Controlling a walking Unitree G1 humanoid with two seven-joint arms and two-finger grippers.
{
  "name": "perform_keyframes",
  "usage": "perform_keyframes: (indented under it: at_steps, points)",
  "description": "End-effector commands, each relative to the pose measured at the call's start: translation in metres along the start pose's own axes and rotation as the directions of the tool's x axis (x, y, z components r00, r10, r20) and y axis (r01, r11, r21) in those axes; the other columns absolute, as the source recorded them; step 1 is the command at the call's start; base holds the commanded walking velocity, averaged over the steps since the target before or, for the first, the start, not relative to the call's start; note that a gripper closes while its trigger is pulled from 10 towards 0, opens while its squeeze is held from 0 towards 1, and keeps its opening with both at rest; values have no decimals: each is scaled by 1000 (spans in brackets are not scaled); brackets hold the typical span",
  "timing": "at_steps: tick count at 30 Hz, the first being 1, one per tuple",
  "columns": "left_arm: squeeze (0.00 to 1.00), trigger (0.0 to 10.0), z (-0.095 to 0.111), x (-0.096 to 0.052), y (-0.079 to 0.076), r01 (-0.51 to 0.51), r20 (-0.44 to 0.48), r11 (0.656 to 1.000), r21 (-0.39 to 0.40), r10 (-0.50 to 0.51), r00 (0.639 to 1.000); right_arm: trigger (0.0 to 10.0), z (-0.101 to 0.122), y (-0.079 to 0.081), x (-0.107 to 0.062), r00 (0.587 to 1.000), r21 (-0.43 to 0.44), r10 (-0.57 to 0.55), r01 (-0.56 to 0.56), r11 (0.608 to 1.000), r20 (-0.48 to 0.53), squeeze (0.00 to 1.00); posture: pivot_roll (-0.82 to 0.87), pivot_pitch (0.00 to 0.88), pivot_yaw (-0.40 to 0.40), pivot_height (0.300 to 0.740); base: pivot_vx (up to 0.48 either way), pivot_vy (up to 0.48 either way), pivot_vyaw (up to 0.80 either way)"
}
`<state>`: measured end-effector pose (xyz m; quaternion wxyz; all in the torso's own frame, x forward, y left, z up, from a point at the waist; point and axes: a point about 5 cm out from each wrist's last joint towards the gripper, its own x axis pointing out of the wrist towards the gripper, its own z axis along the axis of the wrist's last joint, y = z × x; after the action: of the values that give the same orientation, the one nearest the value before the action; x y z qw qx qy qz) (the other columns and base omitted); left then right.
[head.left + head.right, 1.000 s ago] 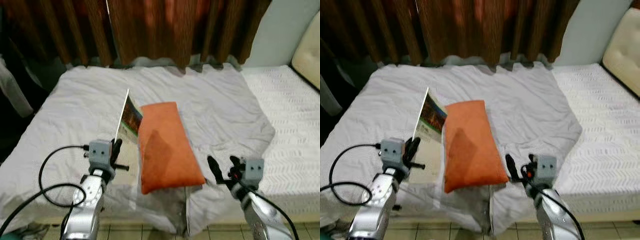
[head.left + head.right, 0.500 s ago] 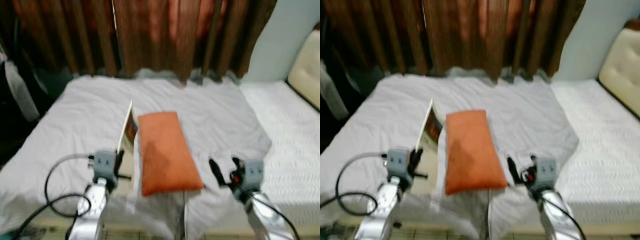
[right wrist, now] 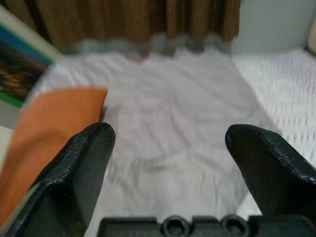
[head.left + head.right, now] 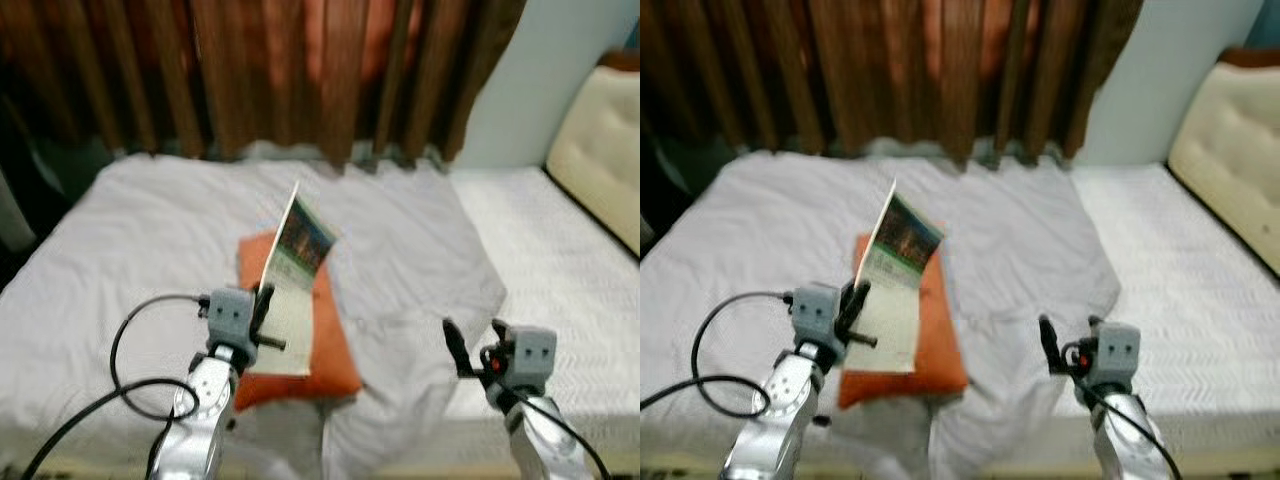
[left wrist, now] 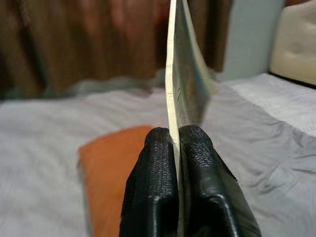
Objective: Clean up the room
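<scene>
While the left gripper (image 4: pixel 262 318) pinches a book (image 4: pixel 291 280) over the cushion (image 4: pixel 330 345), the right gripper (image 4: pixel 470 345), at 4 o'clock, has fingers spread wide, empty

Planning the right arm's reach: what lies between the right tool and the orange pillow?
Bare wrinkled white bedsheet separates the open right tool from the flat orange fabric pillow; eye views show it.

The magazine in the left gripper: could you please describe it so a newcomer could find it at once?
On the bed with the white blanket, before the brown curtains, lies an orange pillow. Above it the left gripper pinches the magazine: thin, pale-paged, with a dark colourful picture, and the one thing standing tilted up off the bedding.
</scene>
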<state>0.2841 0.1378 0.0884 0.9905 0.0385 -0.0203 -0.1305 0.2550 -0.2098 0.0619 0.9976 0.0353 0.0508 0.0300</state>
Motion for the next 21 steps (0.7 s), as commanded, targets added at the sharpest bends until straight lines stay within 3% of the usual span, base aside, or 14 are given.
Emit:
perform_keyframes:
  at_steps: [1, 4, 9, 21]
  points:
    - [0, 10000, 4, 4, 5, -6, 18, 1000, 6, 6, 1000, 10000, -2, -1, 0, 1000, -14, -7, 7, 1000, -6, 0, -106, 0, 5, 740, 259, -401, 0]
    - [0, 10000, 6, 5, 2, 12, 23, 1000, 9, -12, 1000, 10000, -1, 0, 1, 1000, -30, -3, 3, 1000, -2, 0, -113, 0, 11, 740, 259, -401, 0]
    - [0, 10000, 5, 8, -6, 29, 22, 1000, -6, -29, 999, 10000, -2, 0, -2, 1000, -20, -5, 6, 1000, 6, 0, -123, 0, 19, 740, 262, -400, -659]
    - [0, 10000, -5, 6, 2, -52, -19, 998, -27, 51, 999, 10000, -1, 5, 4, 998, -17, 59, -59, 998, -6, 0, -111, 8, 7, 740, 274, -391, 0]
